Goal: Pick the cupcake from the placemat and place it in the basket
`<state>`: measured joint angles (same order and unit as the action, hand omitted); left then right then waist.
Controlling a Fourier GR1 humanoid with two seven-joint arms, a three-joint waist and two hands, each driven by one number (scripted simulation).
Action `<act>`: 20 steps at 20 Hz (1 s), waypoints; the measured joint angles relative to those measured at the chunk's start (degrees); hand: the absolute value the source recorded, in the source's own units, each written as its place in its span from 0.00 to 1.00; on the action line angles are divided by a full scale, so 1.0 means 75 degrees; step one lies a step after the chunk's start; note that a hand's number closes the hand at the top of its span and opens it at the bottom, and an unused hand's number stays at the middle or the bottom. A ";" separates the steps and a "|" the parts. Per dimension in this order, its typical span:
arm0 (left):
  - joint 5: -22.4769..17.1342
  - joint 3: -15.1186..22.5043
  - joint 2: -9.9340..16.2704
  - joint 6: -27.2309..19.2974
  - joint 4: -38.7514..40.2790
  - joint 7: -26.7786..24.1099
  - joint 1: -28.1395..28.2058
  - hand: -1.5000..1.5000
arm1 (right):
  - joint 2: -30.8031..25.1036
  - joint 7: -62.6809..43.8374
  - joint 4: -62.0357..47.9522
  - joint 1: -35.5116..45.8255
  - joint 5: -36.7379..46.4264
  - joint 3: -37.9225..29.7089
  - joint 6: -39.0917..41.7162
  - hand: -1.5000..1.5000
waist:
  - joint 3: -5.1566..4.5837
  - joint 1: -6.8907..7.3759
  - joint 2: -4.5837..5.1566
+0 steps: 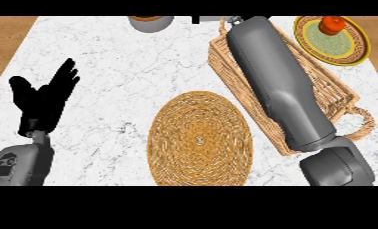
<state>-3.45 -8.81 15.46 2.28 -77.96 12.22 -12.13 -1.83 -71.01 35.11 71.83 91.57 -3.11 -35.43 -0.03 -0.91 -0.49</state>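
Observation:
The round woven placemat [199, 140] lies at the middle front of the marble counter, and no cupcake shows on it or anywhere else in view. The wicker basket [336, 90] stands to its right, set at an angle. My right forearm [273, 78] stretches over the basket toward the far edge and hides most of its inside. Only a dark sliver of my right hand [196, 19] shows at the upper edge of the view. My left hand [44, 98] rests open at the left, fingers up, well away from the placemat.
A yellow-rimmed plate [354, 43] with a red-orange object [332, 24] on it sits at the far right corner. A grey bowl [151, 23] stands at the far edge, cut off by the view. Wooden floor shows past the counter's left edge.

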 measured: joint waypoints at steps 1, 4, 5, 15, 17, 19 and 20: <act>0.0007 -0.0018 0.0020 0.0005 0.0023 -0.0037 0.0015 0.50 | 0.0028 -0.0006 0.0115 -0.0158 0.0101 -0.0138 -0.0064 0.00 | 0.0000 -0.0015 0.0002; 0.0013 0.0005 -0.0009 -0.0010 -0.0079 -0.0017 0.0037 0.50 | 0.0091 -0.0066 0.0494 -0.0599 0.0415 -0.0386 -0.0138 0.00 | 0.0001 -0.0008 -0.0006; 0.0003 -0.0007 -0.0002 0.0023 -0.0032 -0.0069 0.0053 0.50 | 0.0110 -0.0066 0.0627 -0.0794 0.0463 -0.0407 -0.0184 0.00 | 0.0001 0.0001 -0.0002; -0.0041 -0.0085 0.0062 0.0075 0.0026 0.0031 -0.0087 0.50 | 0.0192 0.0093 0.2509 -0.1795 0.0872 -0.0567 -0.0729 0.00 | 0.0004 0.0035 -0.0003; -0.0055 -0.0112 0.0066 0.0085 0.0046 -0.0004 -0.0042 0.50 | 0.0190 0.0140 0.3049 -0.1972 0.1070 -0.0832 -0.0927 0.00 | 0.0003 -0.0020 -0.0021; -0.0027 -0.0096 0.0027 0.0058 0.0020 -0.0053 0.0072 0.50 | 0.0204 0.0121 0.3678 -0.2153 0.1205 -0.1030 -0.1064 0.00 | 0.0004 -0.0057 -0.0060; -0.0014 -0.0087 -0.0010 0.0011 0.0049 -0.0010 0.0036 0.50 | 0.0212 0.0116 0.4019 -0.2231 0.1220 -0.1115 -0.1112 0.00 | 0.0006 -0.0109 -0.0073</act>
<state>-3.55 -9.46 15.39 2.36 -77.59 12.14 -11.86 -0.23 -70.15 65.25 55.10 100.72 -11.47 -43.76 0.01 -1.73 -1.04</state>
